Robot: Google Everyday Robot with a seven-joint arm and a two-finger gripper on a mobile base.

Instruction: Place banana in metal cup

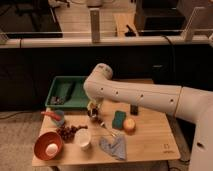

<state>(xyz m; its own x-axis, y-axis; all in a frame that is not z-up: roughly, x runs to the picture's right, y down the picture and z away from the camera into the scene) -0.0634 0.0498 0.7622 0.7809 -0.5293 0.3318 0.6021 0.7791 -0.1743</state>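
Observation:
My gripper hangs from the white arm over the left middle of the wooden table, just in front of the green bin. A small pale-yellow piece at the gripper is the banana, held in it. The dark metal cup stands right under the gripper and is partly hidden by it. The banana is at the cup's mouth; I cannot tell if it touches the cup.
A green bin stands at the back left. Also on the table are a teal cup, a red bowl, grapes, a white cup, a green sponge, an orange fruit and a blue cloth.

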